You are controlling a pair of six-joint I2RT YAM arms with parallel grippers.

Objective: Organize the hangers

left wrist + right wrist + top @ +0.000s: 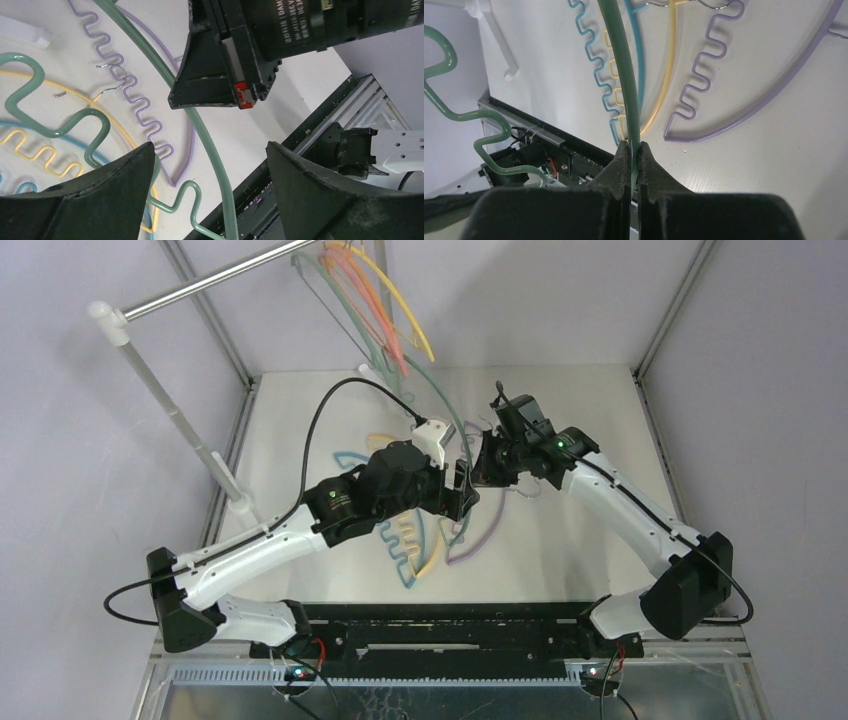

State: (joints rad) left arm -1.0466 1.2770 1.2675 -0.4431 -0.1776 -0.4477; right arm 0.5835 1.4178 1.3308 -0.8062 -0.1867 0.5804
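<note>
Right wrist view: the right gripper [633, 150] has its jaws pressed together on the green hanger [620, 60]. It's pinching the smooth arched bar, which keeps the hanger up off the table.
Left gripper [210, 150]: jaws spread wide either side of that same green bar, and as far as I can tell not touching it. Looks parked there to take over, so I'd guess a handoff.
Green hanger spot: mid-table, held above the pile, right between the two grippers.
Table pile: the purple hanger [704, 80], yellow hanger [671, 75] and teal hanger [596, 75] lie flat and overlapping on the white table [774, 175], not sorted yet.
Rail [220, 278]: far left, with the hung hangers [375, 300] already hooked on it. Pretty sure the green one is meant to go there too.
Why two arms: my guess is the rail sits on the left arm's side, so passing it over makes the reach easier.
Risk: such a thin bar could swivel in a pinch like that.
</note>
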